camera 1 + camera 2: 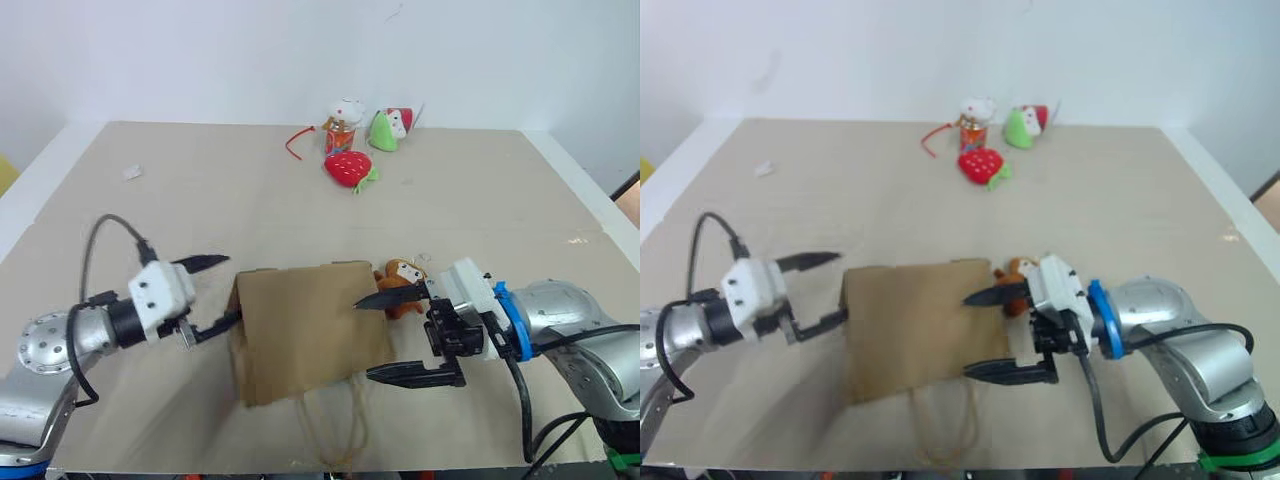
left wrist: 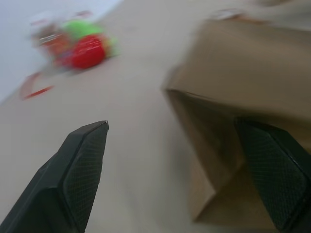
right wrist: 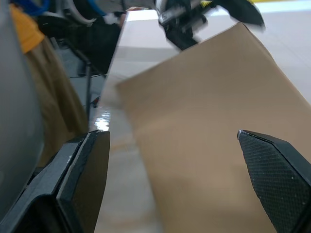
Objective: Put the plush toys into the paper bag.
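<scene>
The paper bag [image 1: 305, 325] lies flat on the table [image 1: 200, 200] in the lower centre of the frame, its cord handles [image 1: 335, 430] trailing toward the bottom edge. A brown plush toy [image 1: 400, 275] sits just beside the bag's upper right corner. The left pincer [image 1: 218, 292], at the bag's left edge, has its fingers spread apart and grips nothing. The right pincer [image 1: 385, 338], over the bag's right side, is likewise spread wide and empty, its upper finger in front of the brown toy. At the upper centre, well apart from the bag, sit a red strawberry plush [image 1: 347, 168], a green plush [image 1: 385, 128] and a white-topped toy [image 1: 342, 122].
</scene>
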Controlling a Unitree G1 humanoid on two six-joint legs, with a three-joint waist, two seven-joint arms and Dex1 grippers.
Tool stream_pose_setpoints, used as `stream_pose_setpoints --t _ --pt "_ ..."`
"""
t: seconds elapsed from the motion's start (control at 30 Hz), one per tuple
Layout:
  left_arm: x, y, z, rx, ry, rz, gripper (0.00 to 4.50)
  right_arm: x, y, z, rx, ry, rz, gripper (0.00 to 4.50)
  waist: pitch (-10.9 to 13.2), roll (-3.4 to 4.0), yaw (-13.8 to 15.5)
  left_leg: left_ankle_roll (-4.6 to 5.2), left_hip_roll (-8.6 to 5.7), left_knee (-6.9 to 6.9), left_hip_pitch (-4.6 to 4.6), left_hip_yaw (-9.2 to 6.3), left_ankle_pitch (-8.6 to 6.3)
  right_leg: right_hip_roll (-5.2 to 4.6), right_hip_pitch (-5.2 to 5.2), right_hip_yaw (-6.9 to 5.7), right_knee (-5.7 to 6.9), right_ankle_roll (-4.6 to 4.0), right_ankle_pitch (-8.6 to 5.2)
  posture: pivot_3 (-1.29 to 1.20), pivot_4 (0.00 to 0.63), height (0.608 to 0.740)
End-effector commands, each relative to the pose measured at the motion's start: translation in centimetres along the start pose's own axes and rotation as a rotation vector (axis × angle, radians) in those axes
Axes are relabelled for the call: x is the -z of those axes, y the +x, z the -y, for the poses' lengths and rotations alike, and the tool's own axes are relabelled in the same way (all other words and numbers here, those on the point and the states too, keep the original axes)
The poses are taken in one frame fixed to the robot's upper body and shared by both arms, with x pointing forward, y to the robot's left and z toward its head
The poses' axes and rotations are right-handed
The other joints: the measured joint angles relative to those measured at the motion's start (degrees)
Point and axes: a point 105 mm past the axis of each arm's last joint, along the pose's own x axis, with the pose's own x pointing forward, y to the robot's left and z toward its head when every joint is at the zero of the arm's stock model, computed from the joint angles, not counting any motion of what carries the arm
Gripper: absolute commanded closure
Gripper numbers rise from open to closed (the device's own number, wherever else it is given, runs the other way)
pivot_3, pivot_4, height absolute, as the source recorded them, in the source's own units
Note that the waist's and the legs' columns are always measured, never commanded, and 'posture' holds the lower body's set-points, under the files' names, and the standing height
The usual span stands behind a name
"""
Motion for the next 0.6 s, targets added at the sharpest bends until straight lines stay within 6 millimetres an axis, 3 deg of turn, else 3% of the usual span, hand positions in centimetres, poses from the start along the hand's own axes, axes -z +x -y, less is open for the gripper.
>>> stream_pose_setpoints --t 0.03,0.17,0.27,0.43,0.6 --pt "-0.8 0.2 1.0 0.106 0.098 0.019 0.22 -0.1 -0.1 0.3 -0.018 -0.053 -0.018 0.00 0.0 0.00 0.0 -0.01 0.00 0.02 0.03 -0.02 0.02 0.01 0.00 -0.01 0.07 -0.18 -0.10 0.00 0.150 0.740" --pt "0.8 -0.8 -1.4 0.027 0.093 -0.032 0.22 0.1 -0.4 0.7 0.018 -0.057 -0.028 0.00 0.0 0.00 0.1 -0.01 0.00 0.12 0.08 -0.08 0.09 0.04 -0.02 -0.03 0.34 -0.24 -0.13 0.00 0.150 0.740" --pt "1.2 -1.0 -2.2 -0.010 0.068 -0.020 0.22 0.3 -0.6 0.7 0.033 -0.060 -0.037 0.00 0.0 0.00 0.0 0.00 0.09 0.13 0.13 -0.05 0.13 0.07 -0.01 -0.05 0.36 -0.26 -0.10 0.00 0.150 0.740" --pt "1.3 0.1 -0.9 0.032 0.023 0.025 0.22 0.5 -0.5 0.4 0.054 -0.056 -0.037 0.00 0.0 0.00 0.0 0.00 0.10 0.14 0.12 0.00 0.13 0.04 -0.01 -0.04 0.36 -0.25 -0.09 0.00 0.150 0.740" --pt "1.5 1.2 -0.3 0.048 -0.130 0.082 0.22 0.7 -0.6 0.3 0.073 -0.058 -0.045 0.00 0.0 0.00 0.0 -0.01 0.10 0.15 0.10 0.02 0.12 0.04 -0.02 -0.03 0.37 -0.20 -0.06 0.00 0.150 0.740"
